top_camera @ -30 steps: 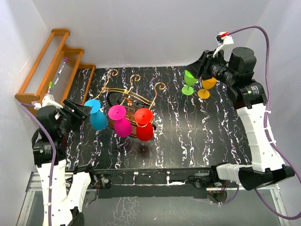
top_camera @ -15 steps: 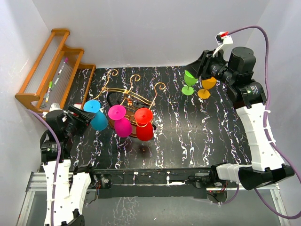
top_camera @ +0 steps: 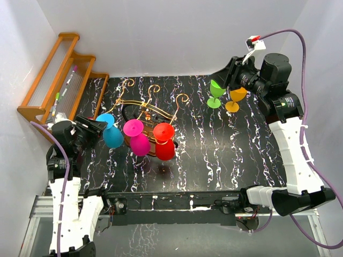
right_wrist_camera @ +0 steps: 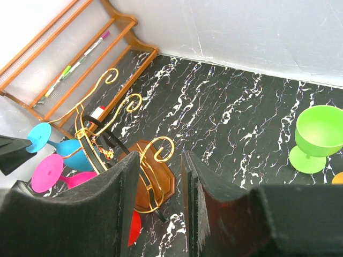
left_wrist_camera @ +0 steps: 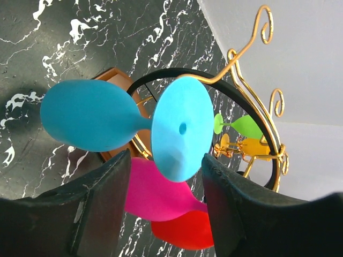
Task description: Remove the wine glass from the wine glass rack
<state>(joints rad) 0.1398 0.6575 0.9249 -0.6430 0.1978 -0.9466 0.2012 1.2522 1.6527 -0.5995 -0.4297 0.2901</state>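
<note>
The wine glass rack (top_camera: 146,108), golden wire on a dark brown base, stands left of centre. A blue wine glass (top_camera: 111,132), a pink one (top_camera: 137,138) and a red one (top_camera: 164,141) hang from it. My left gripper (top_camera: 96,127) is open at the blue glass's foot. In the left wrist view the lower edge of the blue foot (left_wrist_camera: 179,128) lies between my open fingers, with the gripper (left_wrist_camera: 166,174) not closed on it. My right gripper (top_camera: 229,75) is open and empty, held high at the back right.
A green glass (top_camera: 216,92) and an orange glass (top_camera: 236,99) stand upright at the back right, under my right gripper. An orange-brown stepped shelf (top_camera: 59,75) with pens leans at the back left. White walls close in the table.
My left gripper dropped and swung its wrist back, then came in to the blue glass's foot. The glasses and the right arm have not moved.
</note>
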